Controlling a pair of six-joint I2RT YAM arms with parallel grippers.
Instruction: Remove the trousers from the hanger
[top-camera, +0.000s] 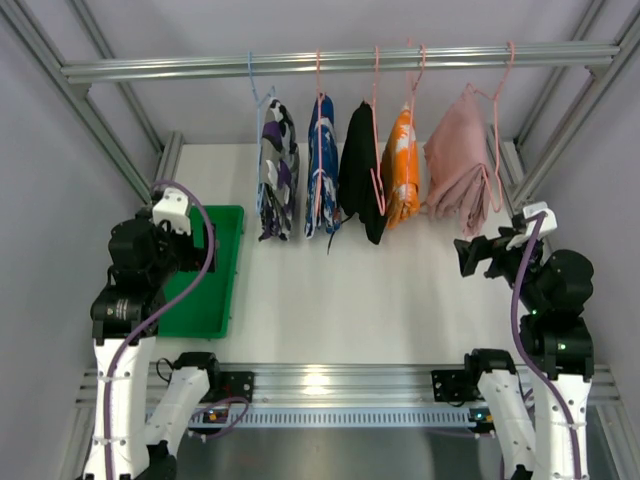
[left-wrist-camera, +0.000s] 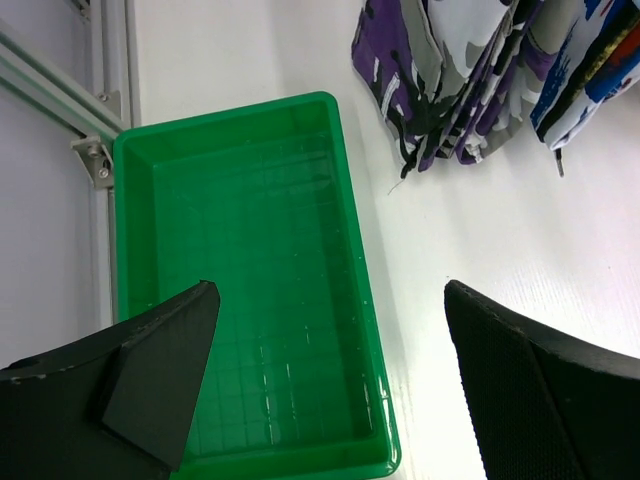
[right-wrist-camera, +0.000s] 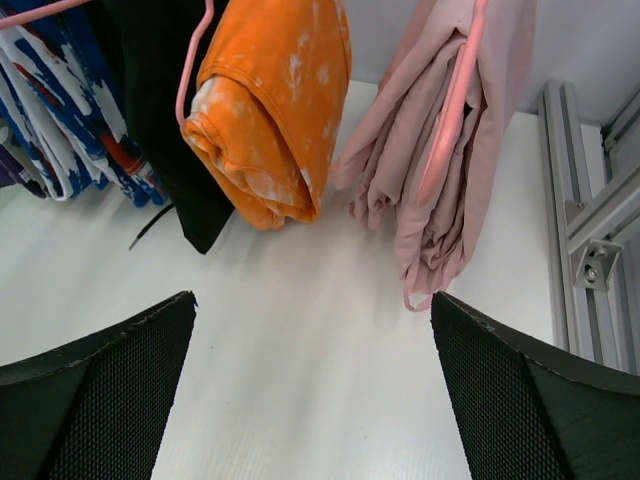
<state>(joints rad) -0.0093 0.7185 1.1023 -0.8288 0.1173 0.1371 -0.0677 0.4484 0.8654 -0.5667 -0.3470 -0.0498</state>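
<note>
Purple-printed trousers (top-camera: 278, 180) hang on the hanger (top-camera: 257, 110); left claw (left-wrist-camera: 330, 300) and right claw (right-wrist-camera: 312, 300) released, well short of them

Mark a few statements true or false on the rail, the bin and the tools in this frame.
1. The trousers hang on the light-blue hanger at the left end of the row. True.
2. The left tool is shut on the trousers. False: it is open over the green bin, gripping nothing.
3. Five garments hang from the rail. True.
4. The orange garment hangs on a blue hanger. False: it is on a pink hanger.
</note>
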